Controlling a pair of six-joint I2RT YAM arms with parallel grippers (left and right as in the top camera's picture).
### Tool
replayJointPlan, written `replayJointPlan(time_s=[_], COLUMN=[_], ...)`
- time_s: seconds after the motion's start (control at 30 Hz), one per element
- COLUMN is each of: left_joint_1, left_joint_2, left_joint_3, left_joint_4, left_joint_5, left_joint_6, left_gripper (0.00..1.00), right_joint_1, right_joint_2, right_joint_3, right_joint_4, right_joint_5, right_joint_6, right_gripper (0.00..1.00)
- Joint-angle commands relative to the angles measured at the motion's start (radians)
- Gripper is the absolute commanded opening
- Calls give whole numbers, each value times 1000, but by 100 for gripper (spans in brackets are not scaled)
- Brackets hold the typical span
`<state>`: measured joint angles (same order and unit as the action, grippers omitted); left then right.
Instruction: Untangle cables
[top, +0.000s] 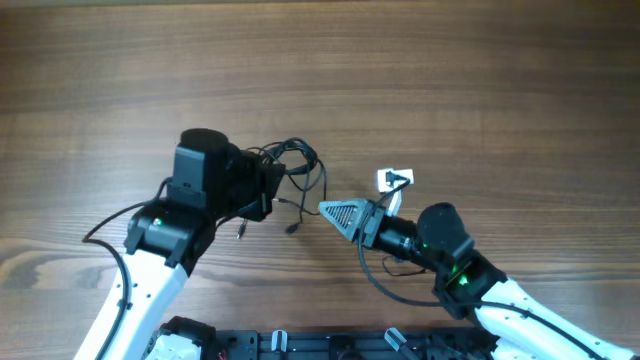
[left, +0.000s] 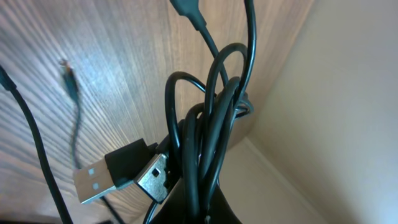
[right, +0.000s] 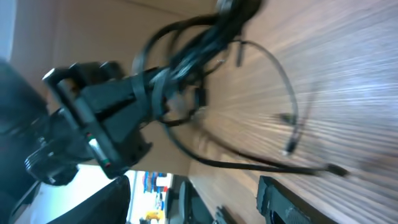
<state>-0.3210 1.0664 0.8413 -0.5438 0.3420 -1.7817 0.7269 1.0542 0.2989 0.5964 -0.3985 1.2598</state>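
Note:
The cables (top: 296, 165) form a dark knotted bundle with loose ends hanging above the wood toward small plugs (top: 292, 228). My left gripper (top: 270, 188) is shut on the bundle. In the left wrist view the cables (left: 208, 130) rise in loops straight out of the shut jaws, with two USB plugs (left: 93, 183) hanging beside them. My right gripper (top: 340, 213) stands open just right of the bundle, holding nothing. In the blurred right wrist view the cables (right: 199, 37) stick out of the left gripper (right: 118, 118), and one strand (right: 292, 143) hangs above the table.
A small white camera mount with a short dark lead is fixed to the right wrist. The arms' thicker black cables (top: 385, 280) loop near the table's front edge. The wooden table (top: 450, 80) stretches away to the back.

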Motion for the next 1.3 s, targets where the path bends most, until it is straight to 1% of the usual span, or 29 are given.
replayJointPlan(time_s=[0.0, 0.1, 0.17, 0.23, 0.3, 0.33, 0.47, 0.6, 0.67, 0.73, 0.8, 0.93, 0.97, 1.03, 1.1, 1.17, 1.27], left_joint_1=[-45, -78, -113, -158, -189, -200, -244, -280, -291, -299, -322, -362, -359, -336, -306, -280, -240], left_joint_2=[-10, 6, 25, 45, 56, 58, 59, 59, 59, 58, 58, 47, 40, 5, -39, -82, -157], left_joint_3=[8, 8, 8, 8, 8, 8, 8, 8, 8, 8, 8, 8, 9, 9, 9, 9, 9], left_joint_4=[-4, -15, -14, -14, -14, -14, -15, -14, -14, -13, -2, 1, 3, 31, 47, 46, 47], left_joint_5=[-78, -82, -82, -82, -82, -82, -82, -82, -75, -32, 16, 20, 14, 5, -1, -43, -130], left_joint_6=[-150, -254, -291, -295, -295, -295, -295, -295, -295, -294, -294, -288, -266, -183, -155, -118, -40], left_gripper=[4, 4, 4, 4, 4, 4, 4, 4, 4, 4, 4, 4, 4, 4, 4, 4, 4], right_joint_1=[82, 137, 151, 151, 151, 151, 151, 149, 148, 138, 110, 36, 12, -33, -66, -84, -90], right_joint_2=[-9, 1, 32, 77, 118, 134, 161, 161, 161, 161, 161, 161, 161, 161, 161, 161, 161], right_joint_3=[-2, -2, -2, -2, -2, -2, -2, -2, -2, -2, -2, -2, -2, -2, -2, -2, -2], right_joint_4=[8, 9, 9, 9, 10, 9, 9, 7, -27, -79, -118, -137, -157, -227, -301, -342, -351], right_joint_5=[120, 248, 352, 443, 519, 550, 684, 715, 716, 717, 721, 734, 734, 733, 729, 718, 712], right_joint_6=[-7, -55, -56, -55, -42, -23, 68, 79, 79, 79, 79, 78, 77, 75, 74, 65, -11], right_gripper=[67, 67, 65, 57, 52, 51, 50, 50, 49, 46, 45, 45, 45, 45, 45, 44, 44])
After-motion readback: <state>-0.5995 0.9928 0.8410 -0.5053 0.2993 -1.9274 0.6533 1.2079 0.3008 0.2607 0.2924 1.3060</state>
